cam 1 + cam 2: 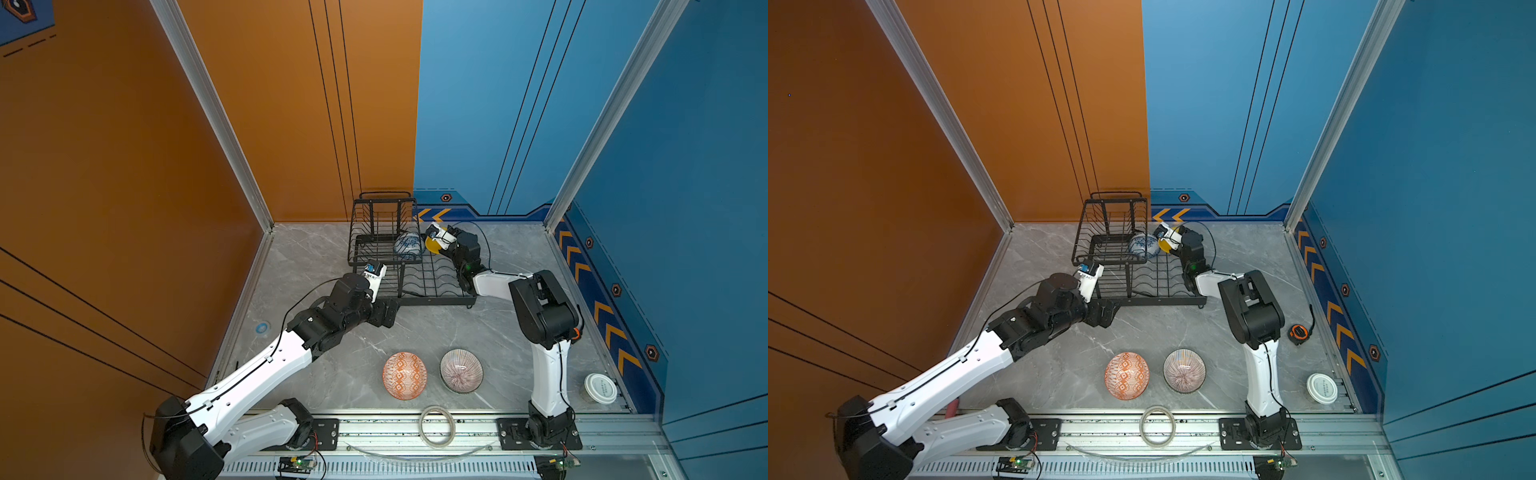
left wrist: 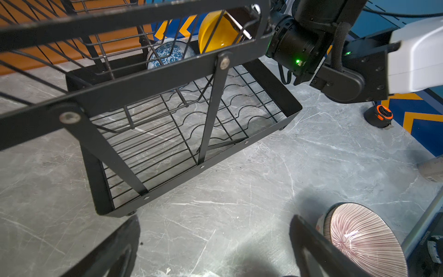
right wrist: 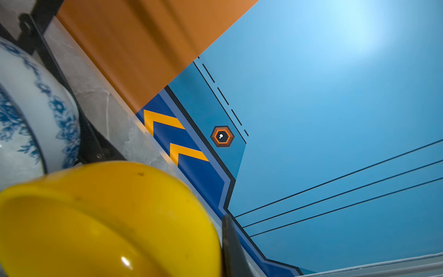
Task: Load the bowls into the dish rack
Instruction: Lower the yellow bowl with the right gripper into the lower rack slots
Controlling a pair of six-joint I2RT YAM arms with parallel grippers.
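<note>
One grey marbled surface (image 1: pixel 415 332) fills the lower middle of both top views, walled in orange at left and blue at right. Toward its far edge, at centre frame, stands the black wire dish rack (image 1: pixel 440 300) (image 1: pixel 1158 300), with its raised basket at the left end and the slotted base running right.

The left hand (image 1: pixel 388 314) hangs just in front of the rack's near left corner. In the left wrist view its two dark fingers (image 2: pixel 112 251) stand wide apart, with only bare stone between them.

The right hand (image 1: pixel 436 240) reaches in from the right to the rack's far right corner. It is clamped narrow on the rim of the yellow bowl (image 1: pixel 431 248) (image 3: pixel 107 227), held on edge at the base's far end. Whether that bowl rests on the wires cannot be told.

Just left of it, the blue-white floral bowl (image 1: pixel 407 243) (image 2: pixel 167 56) sits tilted on its side in the base, by the basket's right end. Whether the two bowls touch cannot be told.

Two more bowls rest on the surface at lower centre, well apart from the rack. The orange-white diamond bowl (image 1: pixel 404 375) is at left and the pinkish striped bowl (image 1: pixel 461 370) just beside it at right.

A white lidded tub (image 1: pixel 600 388) stands at lower right near the blue wall. A flat tape ring (image 1: pixel 421 426) lies on the metal rail at bottom centre. A black-and-orange tape measure (image 1: pixel 1298 332) sits at right in a top view, near the blue wall.
</note>
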